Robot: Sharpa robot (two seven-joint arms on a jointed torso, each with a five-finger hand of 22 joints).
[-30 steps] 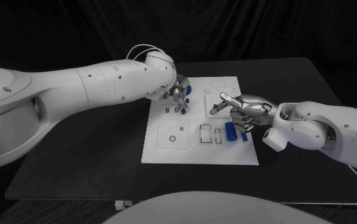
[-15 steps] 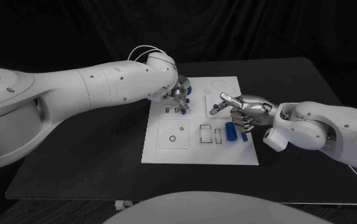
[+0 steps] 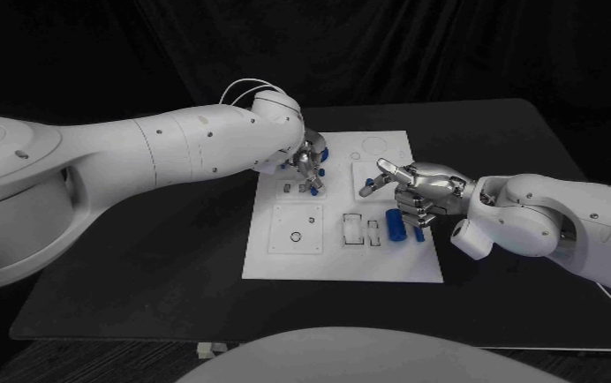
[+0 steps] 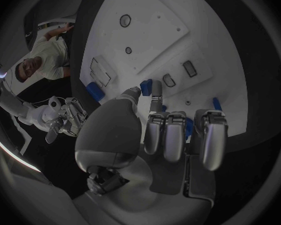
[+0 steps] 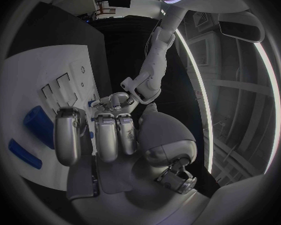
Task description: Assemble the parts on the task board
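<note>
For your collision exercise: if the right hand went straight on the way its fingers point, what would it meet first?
Probably the task board surface near the small blue part, then the left hand beyond; depth is unclear.

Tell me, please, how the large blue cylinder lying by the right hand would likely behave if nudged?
The blue cylinder lies on its side on the flat task board, so it would probably roll. It looks small and rigid, likely light. The right hand hovers beside it.

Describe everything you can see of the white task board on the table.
The task board is a flat white rectangular plate lying on the black table. Its surface carries rectangular and round recesses, and small blue parts rest on it. Both robot hands, left and right, are over its far half.
</note>
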